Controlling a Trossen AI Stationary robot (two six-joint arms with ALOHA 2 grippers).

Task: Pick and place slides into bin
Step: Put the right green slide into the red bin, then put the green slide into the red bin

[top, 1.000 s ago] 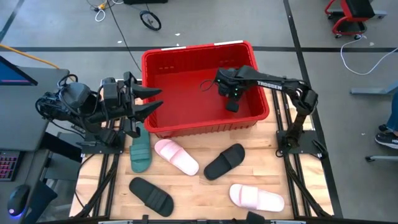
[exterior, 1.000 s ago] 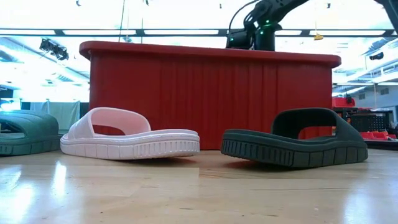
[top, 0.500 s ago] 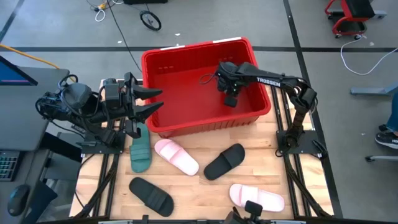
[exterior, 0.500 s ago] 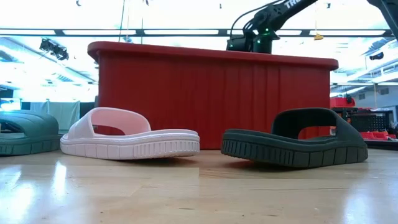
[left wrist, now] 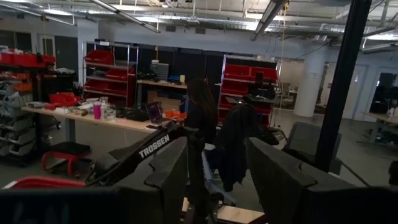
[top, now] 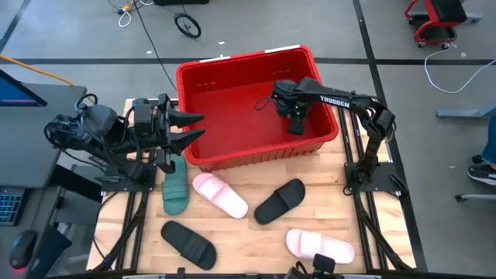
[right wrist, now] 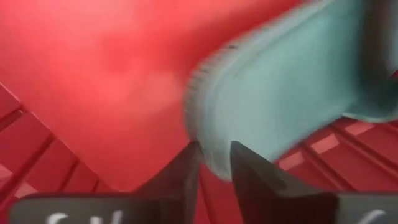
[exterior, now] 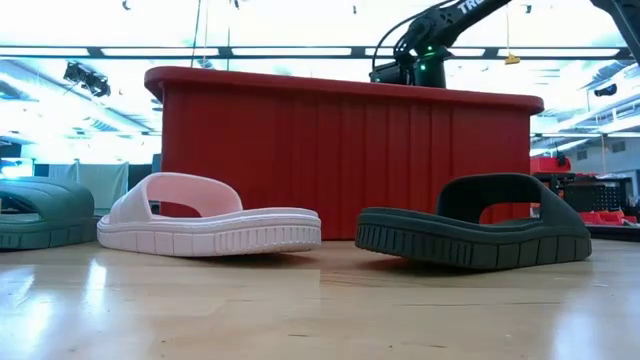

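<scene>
Overhead, we see the wooden tabletop (top: 232,232) at lower centre — grey floor (top: 77,39) around; left end effector (top: 186,128) apart, right end effector (top: 295,124) unclear.

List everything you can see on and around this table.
bin: one, red, far side of the table
green slides: two, dark green; one on the table by the bin's left corner, one inside the bin
pink slides: two, pale pink, on the table
black slides: two, black, on the table
table: one, wooden
person: one, dark-clothed, in the room behind
left gripper: dark, beside the bin's left wall, jaws open
right gripper: dark, inside the bin, at the green slide
</scene>
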